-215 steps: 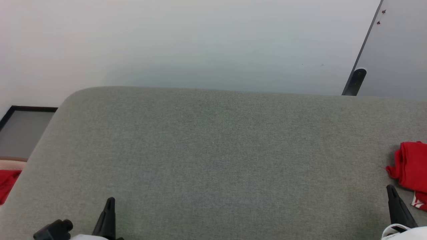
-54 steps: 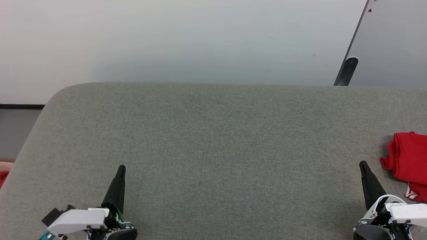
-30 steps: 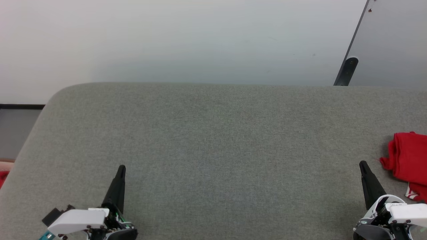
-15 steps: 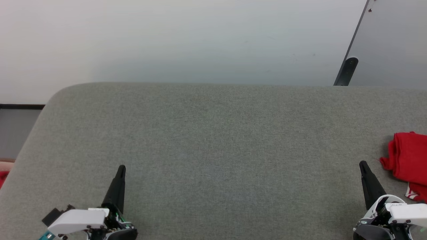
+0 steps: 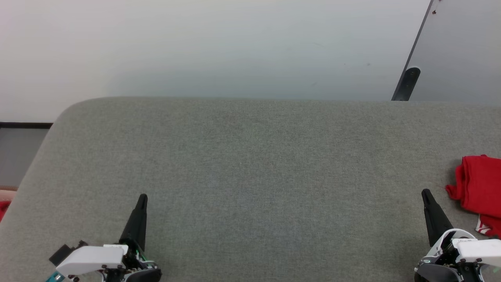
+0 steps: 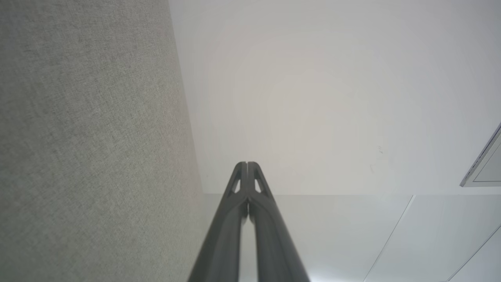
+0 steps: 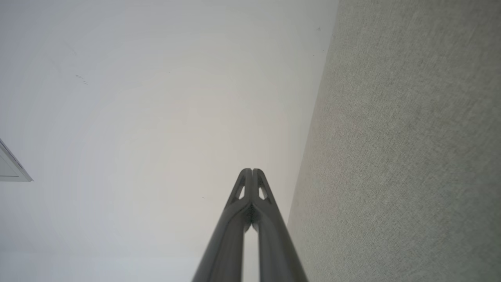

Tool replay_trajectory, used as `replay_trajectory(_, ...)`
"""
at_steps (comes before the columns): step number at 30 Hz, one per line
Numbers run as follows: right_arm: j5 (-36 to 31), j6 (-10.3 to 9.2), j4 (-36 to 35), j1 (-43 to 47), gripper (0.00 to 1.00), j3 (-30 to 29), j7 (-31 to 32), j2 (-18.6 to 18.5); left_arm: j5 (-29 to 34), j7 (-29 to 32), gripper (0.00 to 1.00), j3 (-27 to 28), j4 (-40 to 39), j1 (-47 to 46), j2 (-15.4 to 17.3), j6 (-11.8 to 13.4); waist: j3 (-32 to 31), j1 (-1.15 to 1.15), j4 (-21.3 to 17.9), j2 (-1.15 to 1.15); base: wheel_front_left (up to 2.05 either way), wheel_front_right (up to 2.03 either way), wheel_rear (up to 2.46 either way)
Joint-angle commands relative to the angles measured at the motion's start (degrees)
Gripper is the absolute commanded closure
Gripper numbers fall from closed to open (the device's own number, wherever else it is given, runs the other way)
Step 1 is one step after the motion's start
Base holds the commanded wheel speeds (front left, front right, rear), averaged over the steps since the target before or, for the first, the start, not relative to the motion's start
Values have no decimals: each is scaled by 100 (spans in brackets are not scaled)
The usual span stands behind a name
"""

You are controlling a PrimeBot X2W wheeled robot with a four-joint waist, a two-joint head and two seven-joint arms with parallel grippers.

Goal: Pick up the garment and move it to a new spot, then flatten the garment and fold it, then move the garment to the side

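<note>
work surface [image 5: 250,164]: grey woven cloth, matt, coarse visible weave
garment [image 5: 479,184]: red soft cloth, matt, folded
left gripper [image 5: 141,197], right gripper [image 5: 425,194]: fingers [image 6: 221,243] dark plastic, smooth, matt; wrist housings [image 5: 90,256] white plastic, slight sheen
wall [image 5: 235,47]: white, smooth, matt
panel [image 5: 462,51]: grey, smooth, dark edging; material cannot be told

The red garment [image 5: 481,188] lies folded at the grey surface's right edge, white-striped trim showing.

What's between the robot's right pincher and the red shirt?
Nothing is there. In the head view, a short strip of bare grey fabric surface separates the shut right gripper from the garment; they are not touching.
</note>
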Motion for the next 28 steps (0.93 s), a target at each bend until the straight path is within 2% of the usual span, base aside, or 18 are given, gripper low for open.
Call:
replay_trajectory(1, 28, -2, 4, -14, 100, 21, 3, 18, 12, 20, 100, 16, 8, -59, 0, -32, 0, 0, 0, 0, 0, 0, 0)
replay_trajectory(28, 28, -2, 3, -14, 100, 22, 2, 18, 13, 21, 100, 18, 8, -59, 0, -32, 0, 0, 0, 0, 0, 0, 0)
